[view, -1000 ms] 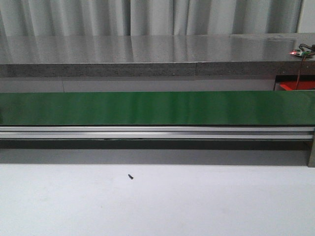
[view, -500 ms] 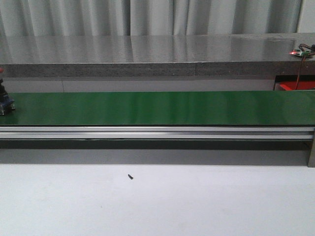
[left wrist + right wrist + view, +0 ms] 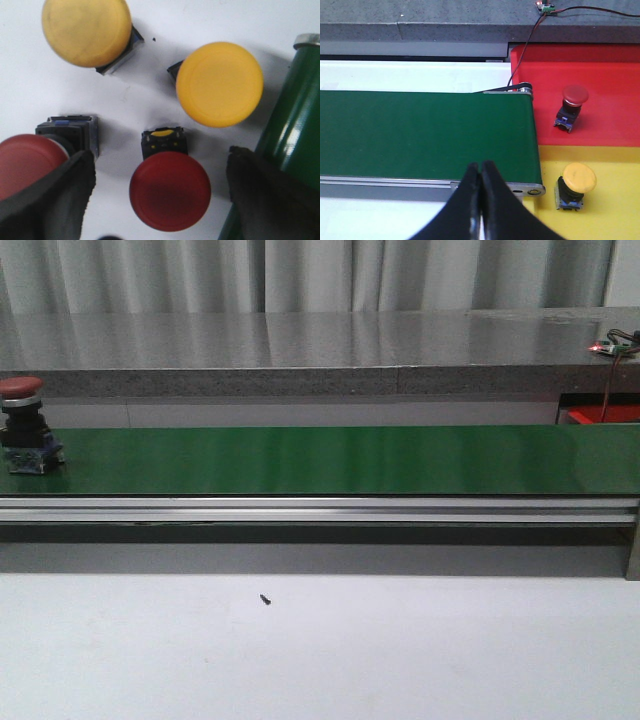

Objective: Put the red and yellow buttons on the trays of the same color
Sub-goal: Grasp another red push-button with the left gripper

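Note:
A red button [image 3: 22, 425] stands upright at the far left of the green conveyor belt [image 3: 330, 460] in the front view. My left gripper [image 3: 160, 175] is open above a red button [image 3: 170, 191] on the white table, with another red button [image 3: 27, 162] and two yellow buttons [image 3: 86, 31] [image 3: 220, 83] nearby. My right gripper [image 3: 481, 170] is shut and empty over the belt's end [image 3: 425, 132]. Beyond that end, one red button [image 3: 571, 107] sits on the red tray [image 3: 610, 70] and one yellow button [image 3: 575, 185] on the yellow tray [image 3: 615, 200].
A small dark screw [image 3: 265, 599] lies on the white table in front of the conveyor's aluminium rail [image 3: 320, 508]. A grey stone ledge [image 3: 300, 360] runs behind the belt. A cable [image 3: 530, 45] with a small circuit board hangs near the red tray.
A red button has come into the front view at the left end of the belt and moved a little to the right. At first the belt was bare.

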Available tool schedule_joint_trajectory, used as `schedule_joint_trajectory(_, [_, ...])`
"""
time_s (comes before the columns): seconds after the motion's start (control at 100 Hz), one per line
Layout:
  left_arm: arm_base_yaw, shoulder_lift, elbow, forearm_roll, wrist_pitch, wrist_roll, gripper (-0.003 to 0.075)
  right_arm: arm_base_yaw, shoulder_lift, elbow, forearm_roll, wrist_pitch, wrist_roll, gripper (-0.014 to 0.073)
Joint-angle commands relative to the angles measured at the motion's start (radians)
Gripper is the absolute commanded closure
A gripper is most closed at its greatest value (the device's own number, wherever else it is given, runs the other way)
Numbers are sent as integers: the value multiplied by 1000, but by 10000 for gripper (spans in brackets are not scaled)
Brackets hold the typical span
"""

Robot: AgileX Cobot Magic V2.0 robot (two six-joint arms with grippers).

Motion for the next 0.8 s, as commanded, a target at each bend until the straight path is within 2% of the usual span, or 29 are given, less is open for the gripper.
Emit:
schedule_joint_trajectory(0.0, [3, -56, -26, -3, -16, -9, 284, 0, -3, -28, -9, -73, -8, 659])
schedule_joint_trajectory(0.13, [3, -56, -26, -3, -2, -9, 528, 0, -3, -28, -9, -73, -8, 659])
schedule_joint_trajectory(0.2, [3, -56, -26, -3, 2, -9, 583, 0, -3, -28, -9, -73, -8, 659])
schedule_joint_trajectory(0.44, [3, -89, -37, -3, 40, -9, 581, 0, -3, -28, -9, -73, -8, 659])
schedule_joint_trajectory(0.79, [-8, -273, -37, -4, 87, -9, 581, 0, -3, -28, -9, -73, -8, 659])
